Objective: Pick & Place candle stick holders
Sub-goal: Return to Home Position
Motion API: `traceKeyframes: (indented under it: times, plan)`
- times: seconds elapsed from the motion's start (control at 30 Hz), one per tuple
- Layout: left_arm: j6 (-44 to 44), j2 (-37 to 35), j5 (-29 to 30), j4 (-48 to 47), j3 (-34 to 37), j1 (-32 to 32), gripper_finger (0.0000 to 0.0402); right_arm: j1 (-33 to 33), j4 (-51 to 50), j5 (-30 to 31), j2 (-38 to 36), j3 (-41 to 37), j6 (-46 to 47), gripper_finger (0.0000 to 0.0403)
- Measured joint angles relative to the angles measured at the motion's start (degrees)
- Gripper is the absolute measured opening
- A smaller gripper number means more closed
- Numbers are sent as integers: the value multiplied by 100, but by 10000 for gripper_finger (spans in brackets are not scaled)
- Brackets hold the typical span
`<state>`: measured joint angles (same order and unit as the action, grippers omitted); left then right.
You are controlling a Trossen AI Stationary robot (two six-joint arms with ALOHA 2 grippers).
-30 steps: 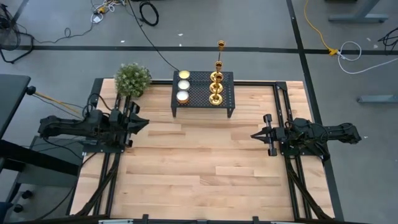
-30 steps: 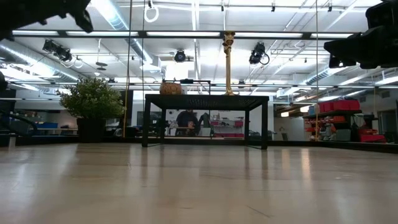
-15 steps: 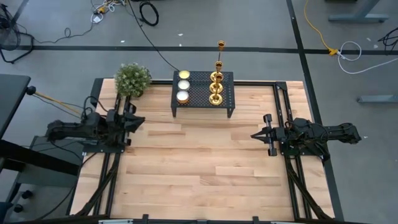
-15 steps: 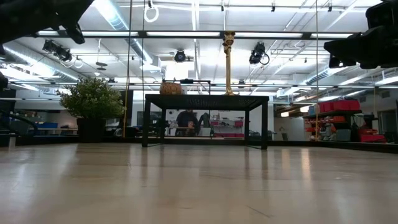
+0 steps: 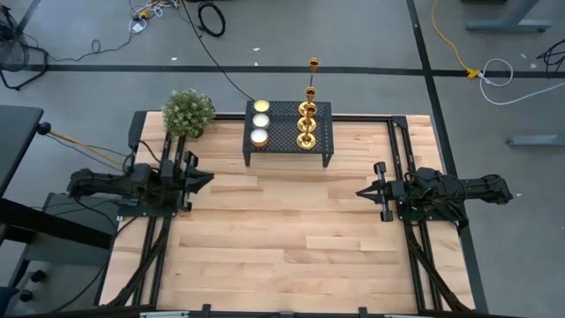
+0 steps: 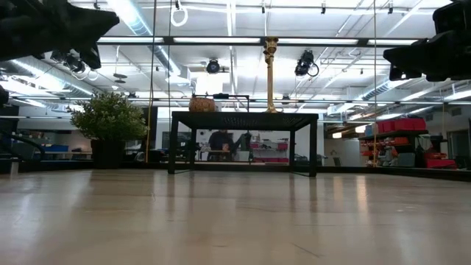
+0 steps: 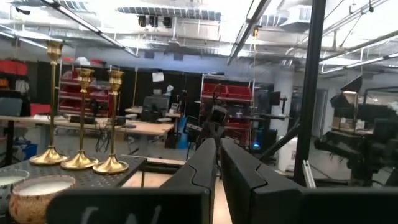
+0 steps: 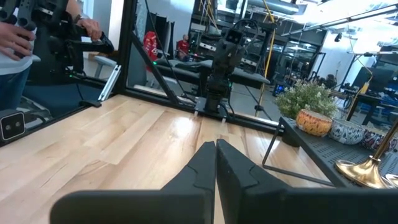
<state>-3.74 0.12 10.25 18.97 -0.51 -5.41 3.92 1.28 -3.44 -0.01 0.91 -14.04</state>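
Observation:
Three gold candle stick holders (image 5: pixel 306 124) stand on their round bases in a row on a black perforated rack (image 5: pixel 322 132) at the table's far middle. The tallest one (image 5: pixel 312 84) is farthest back. They also show in the left wrist view (image 7: pixel 81 118), and the tall one shows in the low view (image 6: pixel 271 73). My left gripper (image 5: pixel 208 179) is shut and empty at the table's left side, pointing right. My right gripper (image 5: pixel 360 192) is shut and empty at the right side, pointing left. Both grippers are well apart from the rack.
Three candles in bowls (image 5: pixel 260 121) sit on the rack's left half. A potted green plant (image 5: pixel 188 112) stands at the far left, next to the rack. The wooden table (image 5: pixel 282 238) lies bare between the arms. A person (image 8: pixel 18 43) stands beyond the table.
My left gripper has drawn back a little toward the table's left edge, then come forward again and gone down somewhat. It stays shut and empty. The candle stick holders have not moved.

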Motion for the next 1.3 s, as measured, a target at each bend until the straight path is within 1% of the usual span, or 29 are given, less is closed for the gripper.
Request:
traceKeyframes:
  times: [0.23,0.57,0.7,0.87,0.97,1.3]
  plan:
    - [63,-11,264,-447,0,-127,28,-1,0,0,0,0,-2,13]
    - [-12,-7,262,-1526,2,-127,28,0,1,0,0,0,-1,13]
    - [20,-8,231,-1618,1,-127,28,-1,0,-1,0,0,0,13]
    - [455,-7,-126,-1690,0,-127,28,-1,0,-1,0,0,-1,13]
    - [565,-7,-237,-1717,0,-127,28,0,0,-1,0,0,-2,13]
    - [600,-7,-261,-1757,0,-113,28,-1,0,0,0,0,-1,13]
